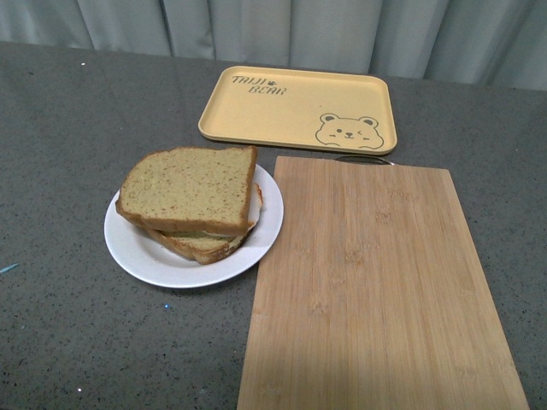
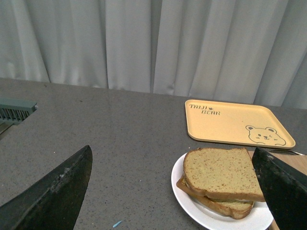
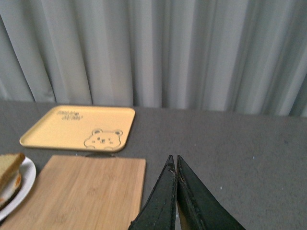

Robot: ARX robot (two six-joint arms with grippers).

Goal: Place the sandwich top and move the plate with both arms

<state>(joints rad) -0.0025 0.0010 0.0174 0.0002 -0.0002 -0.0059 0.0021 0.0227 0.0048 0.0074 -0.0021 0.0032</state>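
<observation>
The left gripper (image 2: 171, 151) hung with its black fingers (image 2: 57, 191) spread wide and nothing between them, above the grey speckled table (image 1: 60, 128) and clear of the food. The small round white plate (image 1: 137, 252) sat left of centre on the table. On it the sandwich top (image 1: 190, 190), a square tan speckled bread slice with a brown crust, lay on a lower slice (image 1: 201, 246), turned slightly askew, with a pale filling showing at one edge.

Behind them stood the rectangular yellow tray with a bear drawing (image 1: 282, 111). The long bamboo cutting board (image 1: 376, 290) lay to the right, its left edge just beside the plate's rim. The right gripper (image 3: 173, 160) had its fingers pressed together, tip to tip, grasping nothing.

By my judgement the placing was done. The plate move was not: neither gripper touched the plate.

The front view showed neither arm, so only the wrist views told how the fingers stood. The left wrist view alone caught a grey-green ribbed object (image 2: 17, 110) at the table's far left. The right wrist view showed only a sliver of the plate
</observation>
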